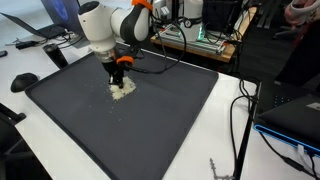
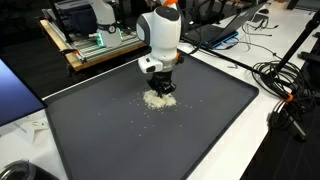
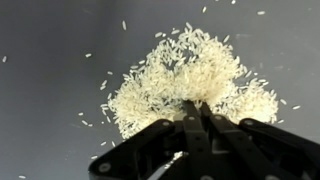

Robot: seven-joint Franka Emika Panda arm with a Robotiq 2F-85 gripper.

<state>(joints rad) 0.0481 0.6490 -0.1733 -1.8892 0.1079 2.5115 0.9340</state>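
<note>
Rice, white and long-grained, is what the work turns on, and the wrist view lays it out from left to right. At the left, stray grains (image 3: 88, 55) lie thinly on the dark mat (image 3: 40, 110), each apart from the next. In the middle sits the rice heap (image 3: 185, 70), a broad fan-shaped mound with ragged edges. The pincer (image 3: 195, 106) meets its near edge with both fingers nearly together, a slight gap between them, and the tips touch the grains. It has hold of no separate thing; whether a few grains are nipped between the tips cannot be told. Further right, a few more loose grains dot the mat, well apart from the mound.

In both exterior views the arm stands upright over the mat with the pincer (image 1: 120, 80) (image 2: 163, 88) down on the rice heap (image 1: 122, 91) (image 2: 155, 100). The heap lies toward the far part of the mat, which rests on a white surface (image 2: 270, 150). In an exterior view, cables (image 2: 285, 90) trail over that surface at the right, clear of the mat.

Judged by how the grains lie, most of the rice is already in one mound — only the scatter on either side lies outside it. The nearly shut pincer at the heap's edge suggests the work on the heap is under way, not finished.
</note>
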